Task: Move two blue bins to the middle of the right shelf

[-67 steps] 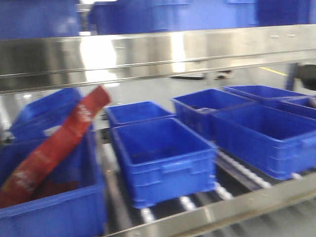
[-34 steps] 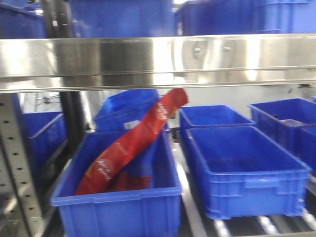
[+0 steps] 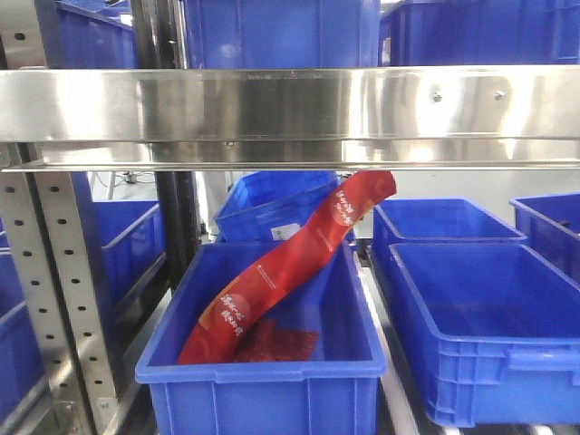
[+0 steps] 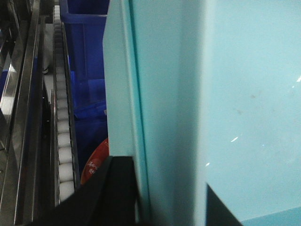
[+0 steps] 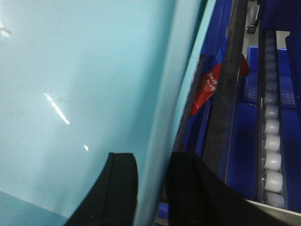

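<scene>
1. Front view: the steel shelf rail point(image 3: 290, 104) runs across; below it a royal-blue crate point(image 3: 263, 376) holds a tilted red pouch point(image 3: 290, 267). The pale bin is not visible here.
2. Left wrist view: the left gripper point(image 4: 160, 197) has its jaws clamped over the pale blue bin point(image 4: 225, 103) rim, which runs up the picture.
3. Right wrist view: the right gripper point(image 5: 150, 188) grips the opposite rim likewise, beside white rollers point(image 5: 273, 141).

I hold a pale sky-blue bin point(image 4: 225, 94) in front of me; its smooth, glossy plastic wall fills most of my left wrist view, with a thick rim running down beside it. My right wrist view shows the same light cyan plastic point(image 5: 80, 84), faintly scuffed and catching highlights. The shelf tier's broad brushed-steel front rail point(image 3: 290, 104) runs level across the front view, with a stepped lip below it.
</scene>
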Controlling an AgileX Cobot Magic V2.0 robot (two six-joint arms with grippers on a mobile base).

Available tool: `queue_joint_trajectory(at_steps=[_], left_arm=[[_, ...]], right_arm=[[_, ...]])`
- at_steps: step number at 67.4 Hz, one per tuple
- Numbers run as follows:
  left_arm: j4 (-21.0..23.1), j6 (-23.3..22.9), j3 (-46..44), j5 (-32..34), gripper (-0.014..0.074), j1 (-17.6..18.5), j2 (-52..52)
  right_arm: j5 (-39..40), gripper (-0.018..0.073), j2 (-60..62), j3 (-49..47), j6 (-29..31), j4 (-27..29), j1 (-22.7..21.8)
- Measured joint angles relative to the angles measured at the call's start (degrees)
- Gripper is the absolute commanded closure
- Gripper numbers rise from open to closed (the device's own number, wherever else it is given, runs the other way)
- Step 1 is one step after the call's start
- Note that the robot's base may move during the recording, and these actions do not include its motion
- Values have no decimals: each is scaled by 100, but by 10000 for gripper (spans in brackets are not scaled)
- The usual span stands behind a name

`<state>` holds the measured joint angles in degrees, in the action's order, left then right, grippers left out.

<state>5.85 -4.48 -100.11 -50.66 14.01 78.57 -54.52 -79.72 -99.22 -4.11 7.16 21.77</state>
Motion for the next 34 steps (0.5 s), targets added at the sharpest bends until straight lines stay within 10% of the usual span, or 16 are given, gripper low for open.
queue_joint_trajectory(at_steps=[34], left_arm=[[0,0,0,0,708,0,0]], right_arm=[[0,713,0,0,0,0,0]])
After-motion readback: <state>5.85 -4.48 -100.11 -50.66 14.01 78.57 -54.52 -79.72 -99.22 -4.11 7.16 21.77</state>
